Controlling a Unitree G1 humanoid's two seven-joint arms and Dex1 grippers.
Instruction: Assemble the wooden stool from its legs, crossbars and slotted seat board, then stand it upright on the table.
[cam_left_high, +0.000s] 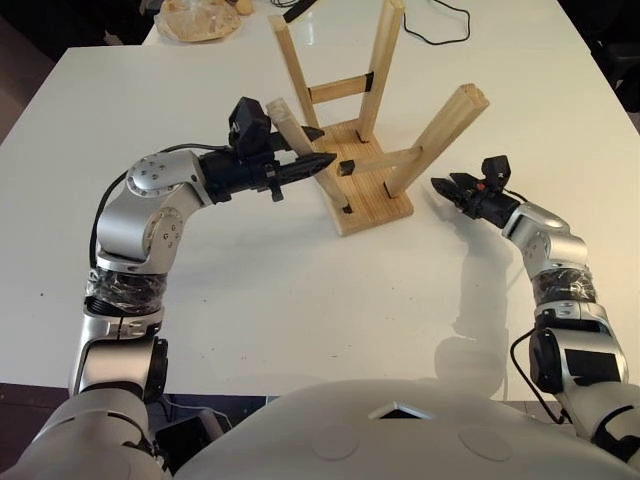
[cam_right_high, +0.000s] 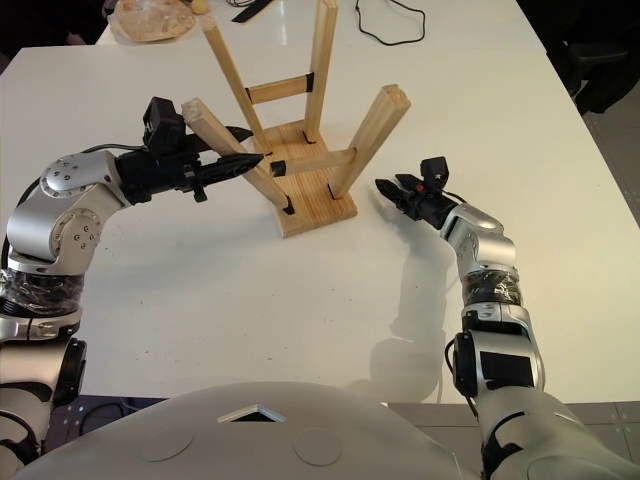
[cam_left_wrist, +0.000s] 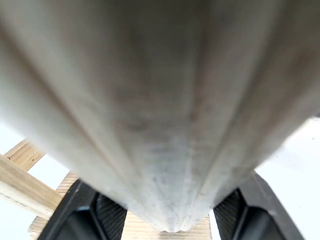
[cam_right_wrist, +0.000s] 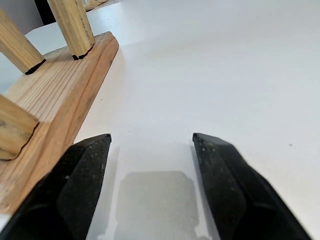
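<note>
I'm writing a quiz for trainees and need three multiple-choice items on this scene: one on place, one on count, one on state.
1. The seat board lies: A on the floor; B flat on the table; C against a wall.
2. Legs standing up from it: A two; B three; C four.
3. The right gripper is: A open; B shut; C hidden.

B: the board rests on the white tabletop.
C: four legs rise from the board.
A: its fingers are apart with nothing between them.

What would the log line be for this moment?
stool: upside down, seat board on table | left hand: closed on near-left leg | right hand: open, empty, beside seat board | upright: not yet
</note>
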